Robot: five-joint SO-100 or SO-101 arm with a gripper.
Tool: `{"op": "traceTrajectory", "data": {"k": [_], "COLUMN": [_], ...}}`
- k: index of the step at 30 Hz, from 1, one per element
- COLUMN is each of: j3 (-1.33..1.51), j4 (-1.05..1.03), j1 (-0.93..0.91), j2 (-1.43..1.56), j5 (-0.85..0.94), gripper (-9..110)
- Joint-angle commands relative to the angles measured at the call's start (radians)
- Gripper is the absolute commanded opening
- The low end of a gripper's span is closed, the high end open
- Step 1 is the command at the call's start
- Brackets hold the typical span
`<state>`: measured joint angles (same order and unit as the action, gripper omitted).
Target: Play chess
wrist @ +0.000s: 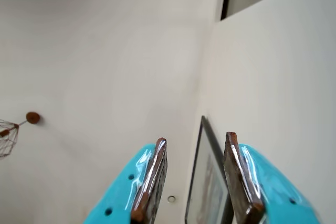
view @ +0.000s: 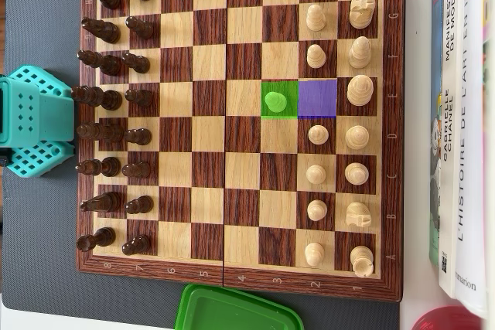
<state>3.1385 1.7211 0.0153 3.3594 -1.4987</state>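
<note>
In the overhead view a wooden chessboard (view: 240,52) fills the middle. Dark pieces (view: 116,98) stand in two columns at its left, light pieces (view: 340,137) in two columns at its right. One light pawn (view: 276,101) stands alone on a green-tinted square, and the purple-tinted square (view: 317,99) to its right is bare. The wrist view looks away from the board at walls. There my gripper (wrist: 196,138) is open, its brown-padded fingers (wrist: 153,179) apart with nothing between them. Only the arm's teal body (view: 31,121) shows at the board's left edge.
Books (view: 464,129) lie along the right of the board. A green lid (view: 232,311) and a red object (view: 452,321) sit below it. The board rests on a grey mat (view: 39,229). A framed picture (wrist: 207,192) and a wire lamp (wrist: 8,137) show in the wrist view.
</note>
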Motion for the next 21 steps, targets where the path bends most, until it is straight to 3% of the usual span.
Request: {"op": "traceTrajectory", "data": {"k": [1,21], "j3": [0.021,0.021], "j4": [0.048,0.083], "j1": [-0.012,-0.014], "j2": [-0.009,-0.009], "j5": [0.006,-0.002], "gripper": [17,16]}}
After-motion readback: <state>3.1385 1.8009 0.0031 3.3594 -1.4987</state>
